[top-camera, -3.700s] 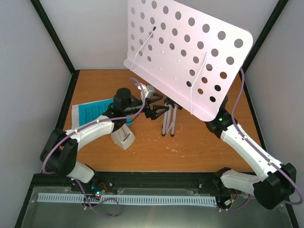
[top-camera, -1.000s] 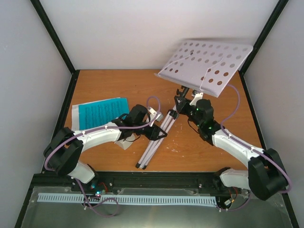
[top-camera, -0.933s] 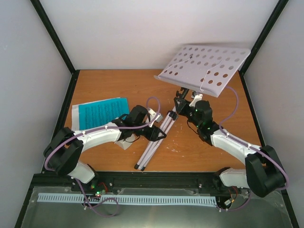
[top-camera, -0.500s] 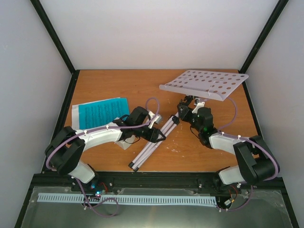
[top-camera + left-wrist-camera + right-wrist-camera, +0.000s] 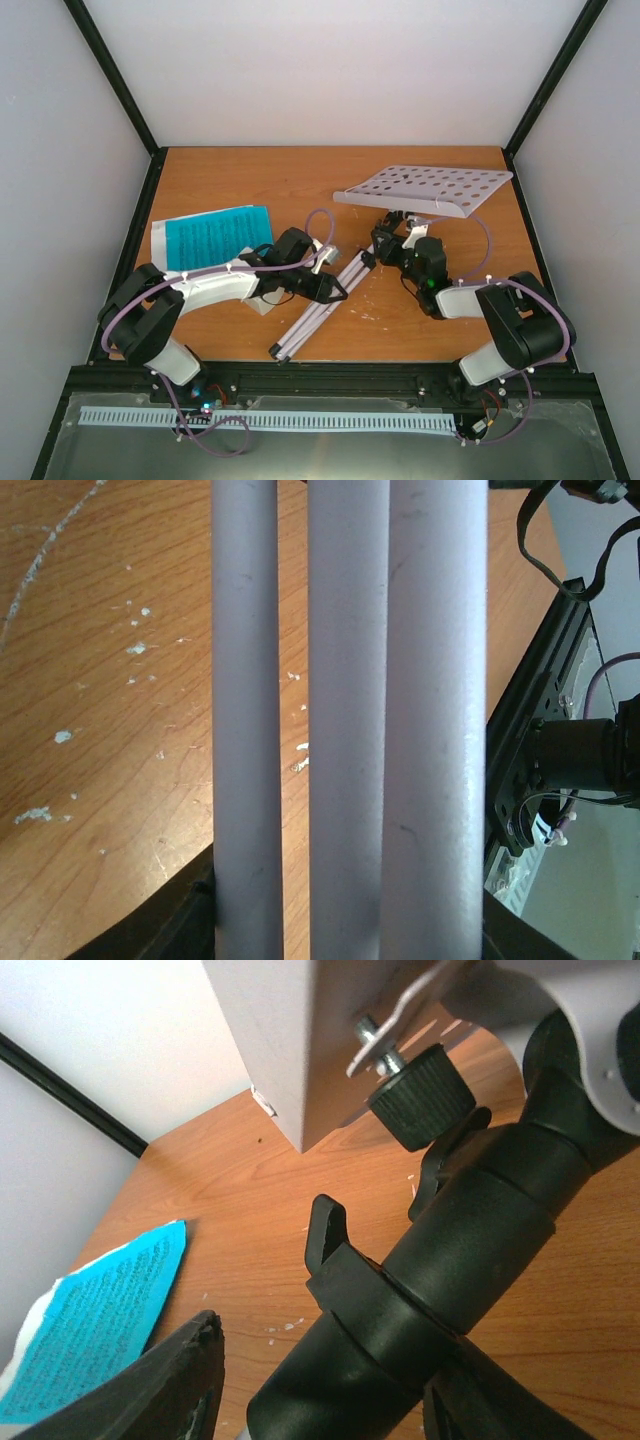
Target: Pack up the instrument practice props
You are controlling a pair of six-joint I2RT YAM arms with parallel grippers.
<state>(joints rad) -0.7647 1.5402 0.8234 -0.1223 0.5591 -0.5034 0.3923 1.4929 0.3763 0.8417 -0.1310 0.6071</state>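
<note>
Jaws of the left gripper [image 5: 326, 288] clamp three smooth, pale, round legs [image 5: 350, 720] of the stand [image 5: 352, 268]. We see the stand tipped low across the scuffed wooden table [image 5: 250, 180], with its legs pointing near and left. Jaws of the right gripper [image 5: 386, 244] stand apart, straddling the stand's stepped black plastic collar [image 5: 440, 1270] beside a knurled knob [image 5: 420, 1110]. Its flat white perforated top [image 5: 440, 186] sits nearly level at far right. Blue printed pages [image 5: 212, 235] lie flat at left. We glimpse the white metronome [image 5: 260, 302], mostly hidden under the left arm.
</note>
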